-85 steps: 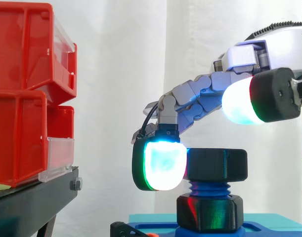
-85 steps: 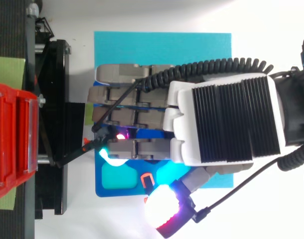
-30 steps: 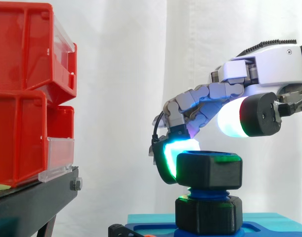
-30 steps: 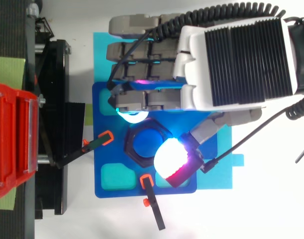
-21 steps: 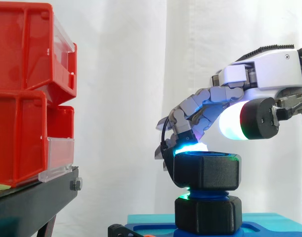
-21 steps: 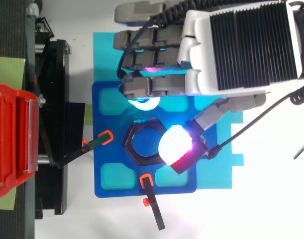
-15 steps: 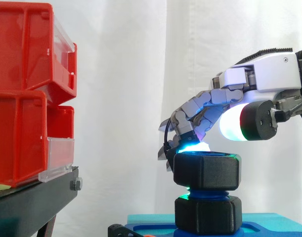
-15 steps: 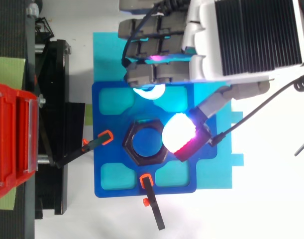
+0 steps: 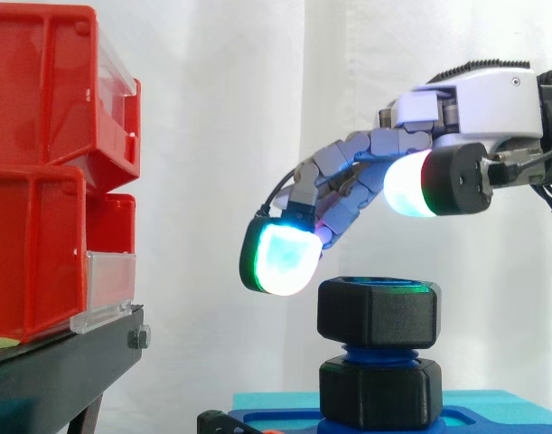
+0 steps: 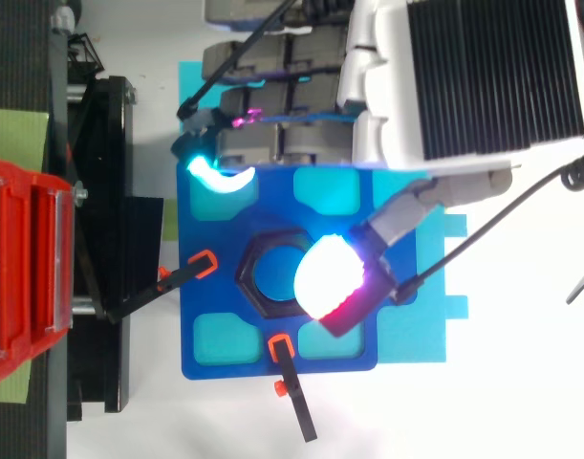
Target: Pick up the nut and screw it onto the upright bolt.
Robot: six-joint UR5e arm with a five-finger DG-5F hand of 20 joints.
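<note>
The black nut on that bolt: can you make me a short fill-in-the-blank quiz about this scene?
The nut sits on a bolt whose thread is coloured ____.
In the side view the hand hangs ____ the nut without touching it.
The bins at the left are coloured ____.
Missing words: blue; above; red.

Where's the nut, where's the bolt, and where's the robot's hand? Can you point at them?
Nut (image 9: pixel 378 314), side view, on its front face.
Bolt (image 9: pixel 375 352), side view, on the blue thread just under the nut.
Hand (image 9: pixel 470 95), side view, on its white back.
</note>
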